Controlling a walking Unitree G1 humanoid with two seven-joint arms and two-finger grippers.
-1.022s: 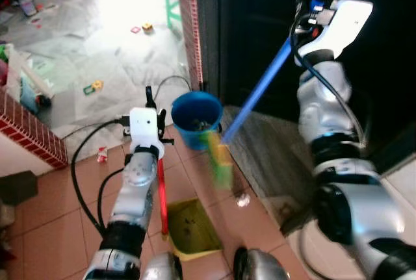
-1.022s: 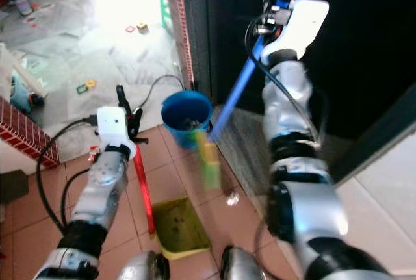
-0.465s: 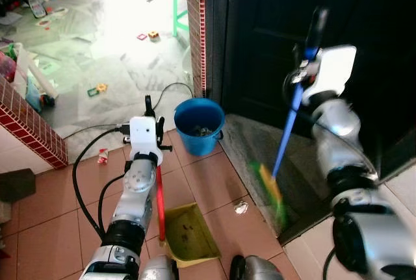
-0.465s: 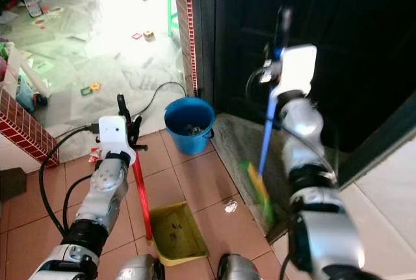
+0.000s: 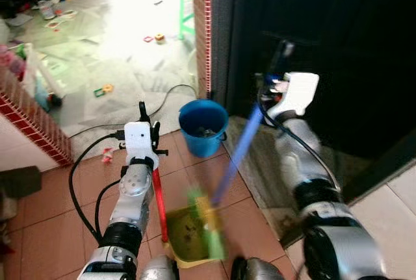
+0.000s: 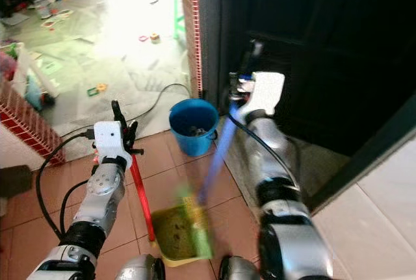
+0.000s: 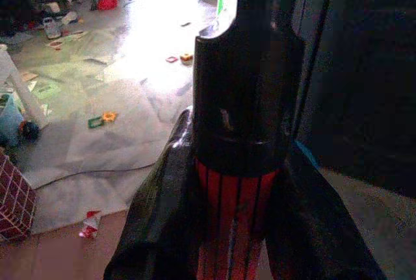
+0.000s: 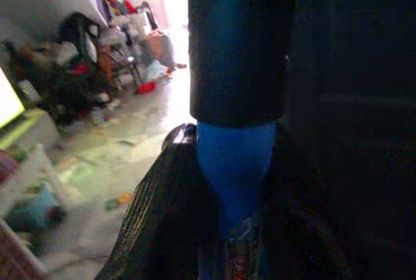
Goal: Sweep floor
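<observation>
My left gripper (image 7: 231, 182): clenched on the red handle (image 5: 158, 199) of the yellow dustpan (image 5: 185, 228), which rests on the tiled floor (image 5: 58, 208).
My right gripper (image 8: 234, 182): clamped round the blue broom handle (image 5: 235, 156).
Broom head (image 5: 208, 225): blurred, over the dustpan.
Blue bucket (image 5: 203, 125): just beyond, by the brick pillar (image 5: 201, 26).

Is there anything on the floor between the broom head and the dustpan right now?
Nothing visible: the blurred green broom head on its blue handle already overlaps the yellow dustpan, which the left gripper holds by its red handle.
</observation>
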